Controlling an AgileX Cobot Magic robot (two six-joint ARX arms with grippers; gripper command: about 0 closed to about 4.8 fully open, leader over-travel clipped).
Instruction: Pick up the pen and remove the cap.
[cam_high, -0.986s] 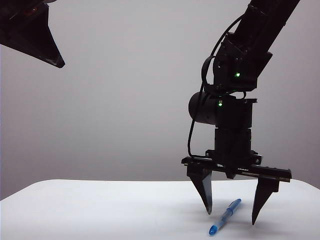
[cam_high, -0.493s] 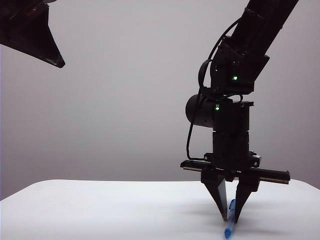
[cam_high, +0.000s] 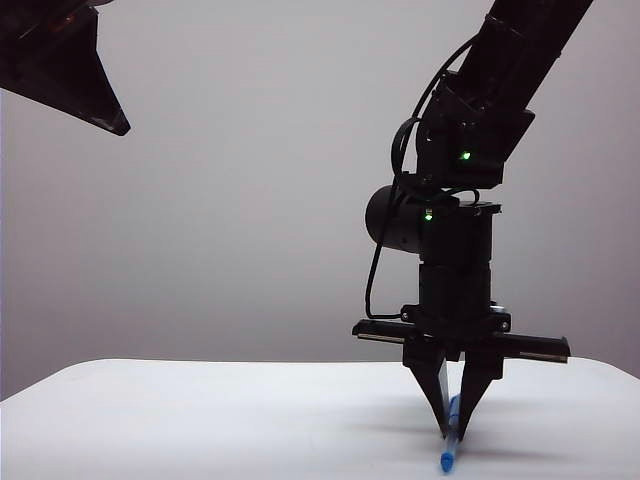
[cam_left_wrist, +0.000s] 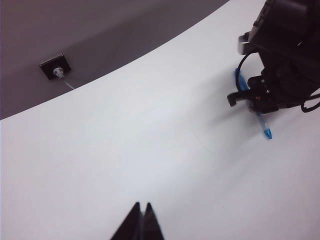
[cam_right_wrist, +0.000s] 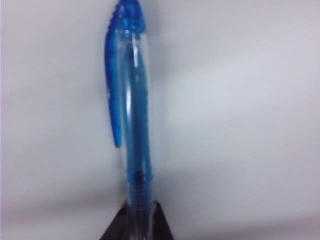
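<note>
No brand, label or legible writing on any item I see.

Pen (cam_right_wrist: 131, 125): slim, translucent clear barrel w/ blue ink tube inside, bright blue clip and blue cap end. In ext. view the pen (cam_high: 451, 440) lies on the white table (cam_high: 200, 420) at approx. 5 o'clock of frame, blue tip pointing toward camera. In L wrist view the pen (cam_left_wrist: 265, 129) sits at approx. 2 o'clock, partly hidden under the R arm.

R gripper (cam_high: 456, 432): pointing straight down at table, jaws drawn in narrow, pinching the pen barrel between fingertips; pen end is at table level. R wrist view confirms: fingertips (cam_right_wrist: 152, 227) clamp the clear barrel near the ribbed section, R gripper (cam_right_wrist: 136, 225).

L gripper (cam_left_wrist: 141, 225): jaws fully closed, tips touching, nothing held. It hangs above bare table, well apart from pen. In ext. view the L gripper (cam_high: 85, 85) sits high at 10 o'clock.
</note>
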